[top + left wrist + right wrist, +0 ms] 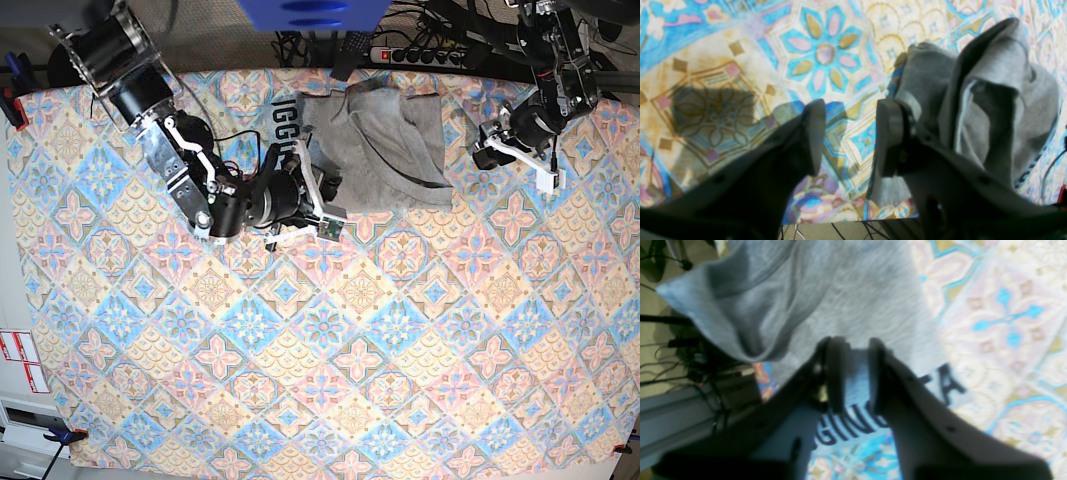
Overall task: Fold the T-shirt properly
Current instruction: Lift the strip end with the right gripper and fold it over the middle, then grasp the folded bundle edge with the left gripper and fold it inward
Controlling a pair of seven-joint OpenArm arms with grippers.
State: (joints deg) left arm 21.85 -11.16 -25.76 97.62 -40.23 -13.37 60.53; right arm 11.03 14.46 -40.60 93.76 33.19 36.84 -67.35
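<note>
1. Base view shows the whole layout – shirt [385,145] crumpled at 12 o'clock on the cloth [320,330], near the far edge, black lettering along its 9 o'clock side.
2. Only the base view has both arms: right gripper [322,196] at the shirt's 7 o'clock corner, left gripper [520,160] off at the shirt's 3 o'clock, apart from the fabric.
3. Left wrist view gives what base can't – left gripper [850,136] jaws clearly parted, nothing between them but patterned cloth [740,83]. Holds nothing.
4. Same view: shirt [990,100] piled in grey folds at 2 o'clock of the jaws, lying on the cloth well below the 3 o'clock finger, not between the two.
5. Right wrist view is blurred. Right gripper [855,375] fingers stand a narrow gap apart w/ grey fabric seen through that gap.
6. They don't pinch the fabric, just hover over it.
7. This view alone shows the print close – letters "GIN" on the shirt [826,300] just under the jaws at 6 o'clock, more fabric bunched at 11 o'clock.
</note>
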